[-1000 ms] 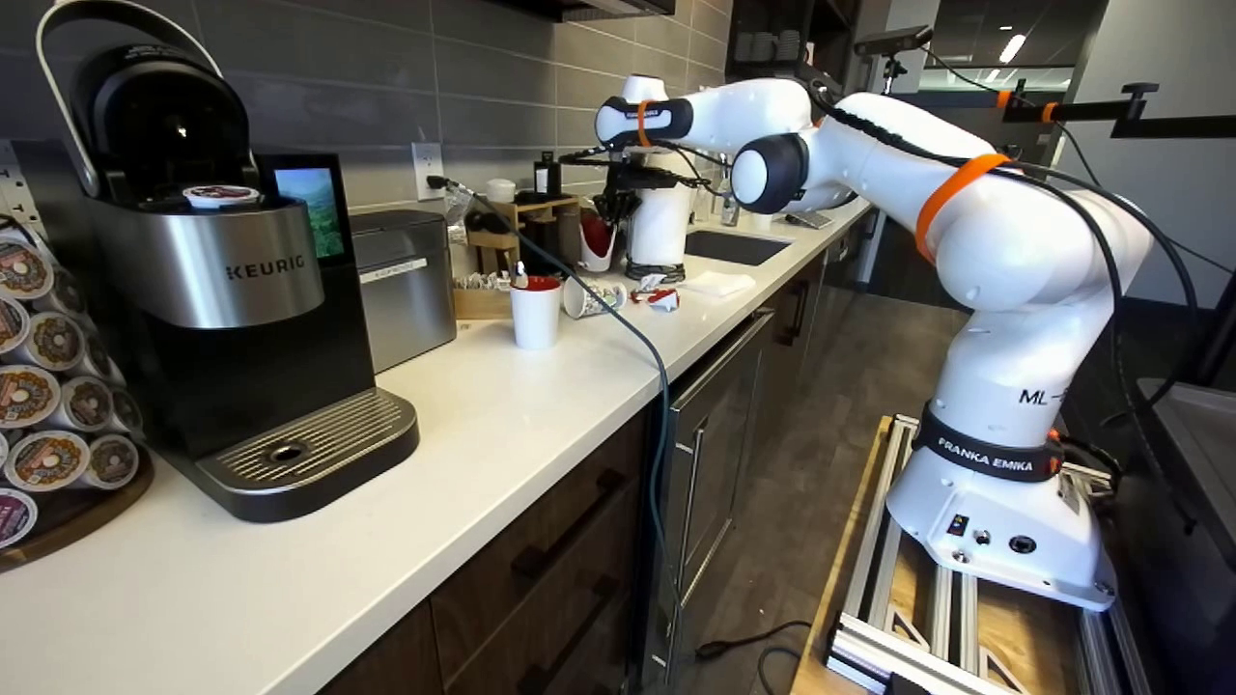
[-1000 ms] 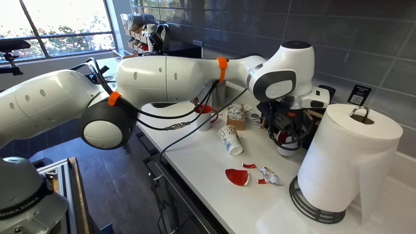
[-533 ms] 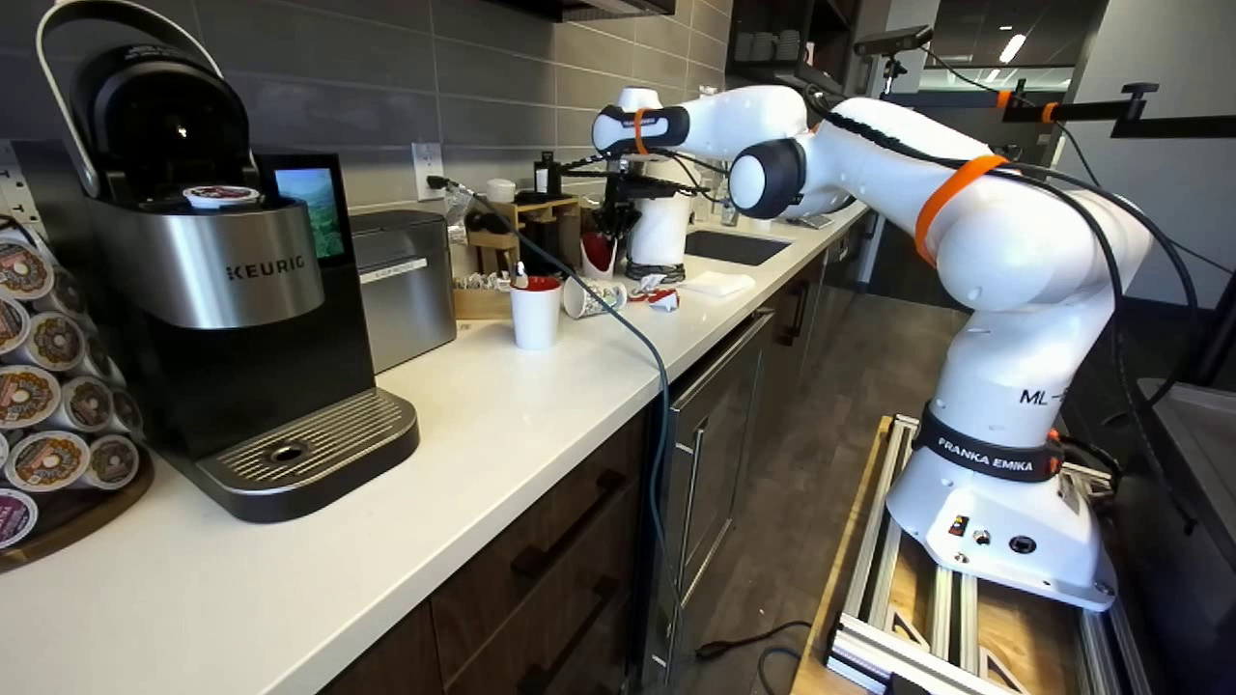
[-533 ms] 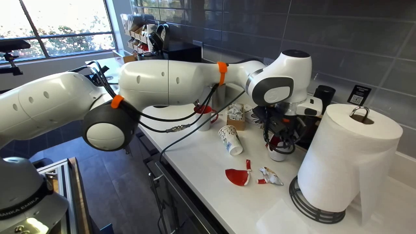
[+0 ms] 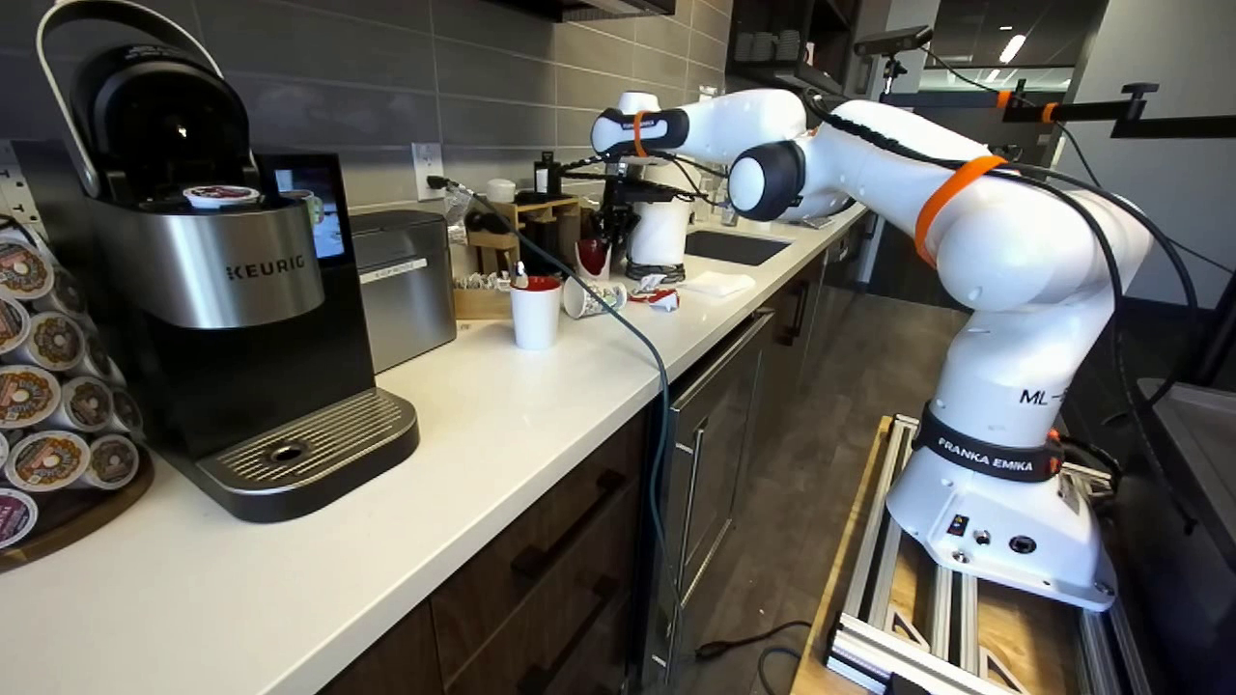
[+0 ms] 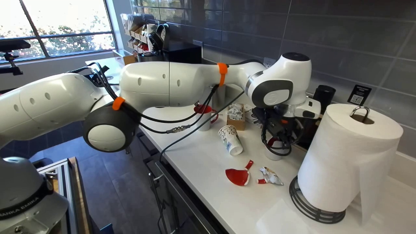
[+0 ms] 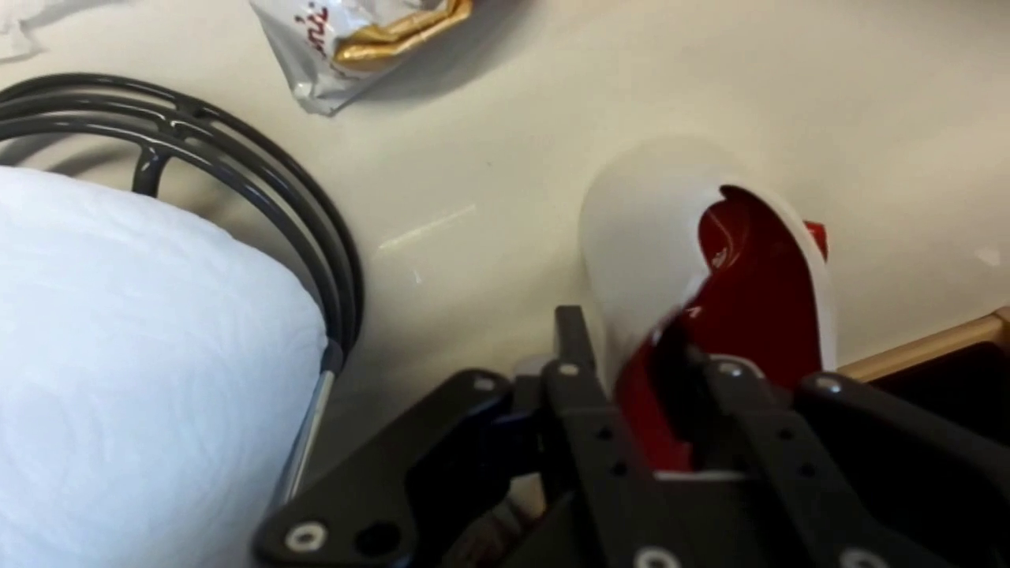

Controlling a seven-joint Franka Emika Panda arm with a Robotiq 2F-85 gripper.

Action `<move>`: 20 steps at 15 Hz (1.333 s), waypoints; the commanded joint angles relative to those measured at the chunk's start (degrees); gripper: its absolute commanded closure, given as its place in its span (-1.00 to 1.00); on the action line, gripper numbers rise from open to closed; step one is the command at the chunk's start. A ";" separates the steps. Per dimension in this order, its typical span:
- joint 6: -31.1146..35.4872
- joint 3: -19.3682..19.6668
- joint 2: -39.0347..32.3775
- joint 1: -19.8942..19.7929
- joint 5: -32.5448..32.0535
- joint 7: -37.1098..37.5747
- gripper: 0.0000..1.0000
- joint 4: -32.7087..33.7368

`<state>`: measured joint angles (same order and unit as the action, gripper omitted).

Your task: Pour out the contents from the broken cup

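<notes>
The broken cup, white outside and red inside with a jagged rim, shows in both exterior views (image 5: 592, 257) (image 6: 272, 156) and in the wrist view (image 7: 635, 229). It leans with its mouth toward the wrist camera. My gripper (image 7: 623, 335) is opening on its wall, one finger outside and one inside. Whether its base touches the counter I cannot tell; little of its inside shows. A red shard (image 6: 238, 177) lies on the counter. A slim red piece (image 6: 249, 164) lies beside it. A crumpled wrapper (image 6: 271, 176) lies nearby, also in the wrist view (image 7: 347, 59).
A paper towel roll (image 6: 344, 162) on a black wire stand (image 7: 331, 237) stands close by the gripper. A patterned paper cup (image 6: 231, 139) lies on its side. A white mug with red interior (image 6: 204, 123), a packet box (image 6: 236, 122) and a coffee maker (image 5: 261, 261) stand along the counter.
The gripper and broken cup have moved down and, in the exterior view with the towel roll in front, to the left. The slim red piece has turned round beside the shard.
</notes>
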<state>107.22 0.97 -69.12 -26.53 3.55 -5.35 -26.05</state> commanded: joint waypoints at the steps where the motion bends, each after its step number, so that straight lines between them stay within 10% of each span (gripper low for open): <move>1: -1.46 -0.85 0.87 -0.68 2.00 1.19 -0.17 -0.04; 7: -8.60 -2.98 6.66 -2.91 4.49 -2.45 -1.00 -1.35; 20: -30.59 -6.45 13.88 -6.15 7.67 -23.46 -1.00 0.34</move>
<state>76.73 -6.13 -55.32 -32.90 10.67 -28.81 -25.71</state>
